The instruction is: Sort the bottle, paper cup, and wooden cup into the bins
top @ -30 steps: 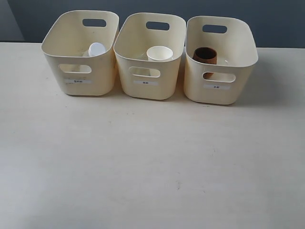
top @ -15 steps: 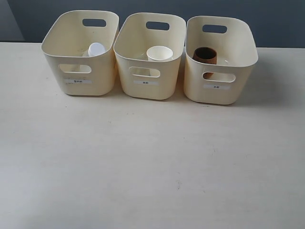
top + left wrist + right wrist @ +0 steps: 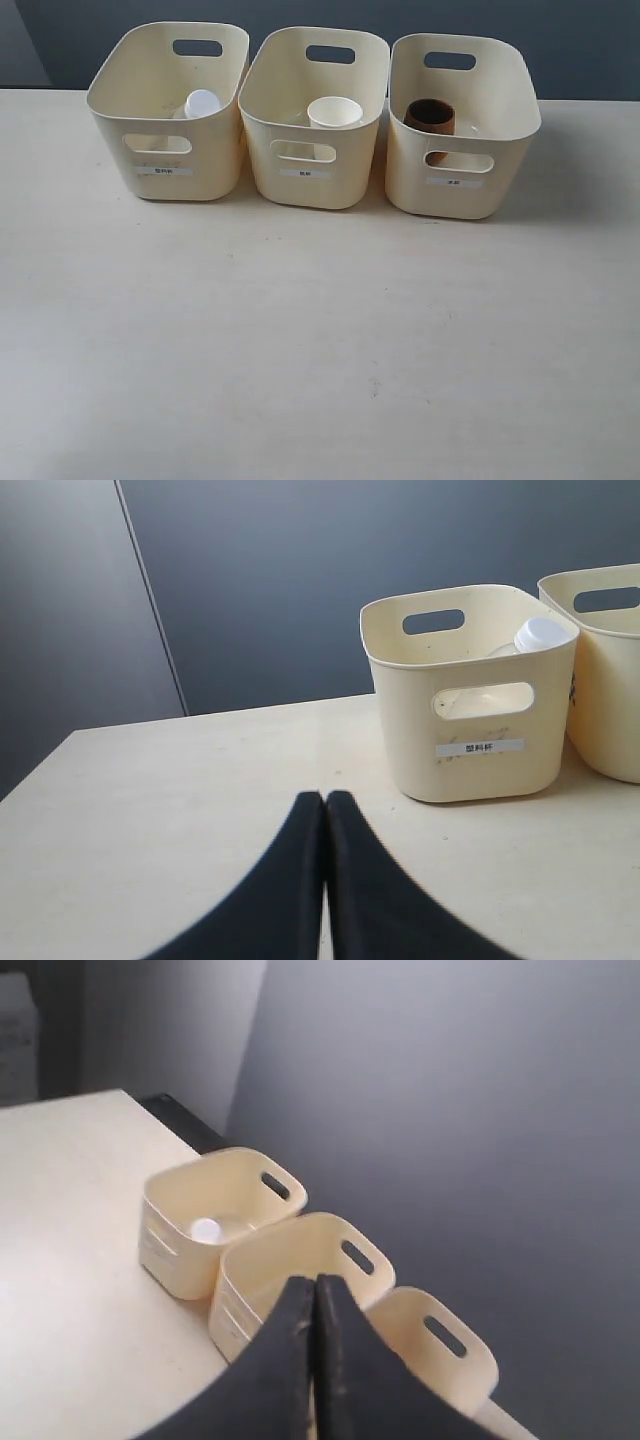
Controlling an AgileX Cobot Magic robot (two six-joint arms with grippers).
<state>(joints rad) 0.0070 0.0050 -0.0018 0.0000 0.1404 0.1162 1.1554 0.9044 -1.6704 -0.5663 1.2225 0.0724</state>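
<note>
Three cream bins stand in a row at the table's far side. Inside the left bin (image 3: 168,120) is the bottle (image 3: 203,102), of which mainly the white cap shows (image 3: 541,635). The paper cup (image 3: 335,112) stands upright in the middle bin (image 3: 315,125). In the right bin (image 3: 462,130) sits the brown wooden cup (image 3: 430,116). Neither gripper appears in the exterior view. My left gripper (image 3: 324,798) is shut and empty, well above the table before the left bin (image 3: 470,695). My right gripper (image 3: 314,1283) is shut and empty, high above the bins (image 3: 215,1215).
A dark grey wall (image 3: 350,20) rises behind the table's far edge. The pale tabletop (image 3: 320,340) stretches out in front of the bins. Each bin carries a small white label (image 3: 166,171).
</note>
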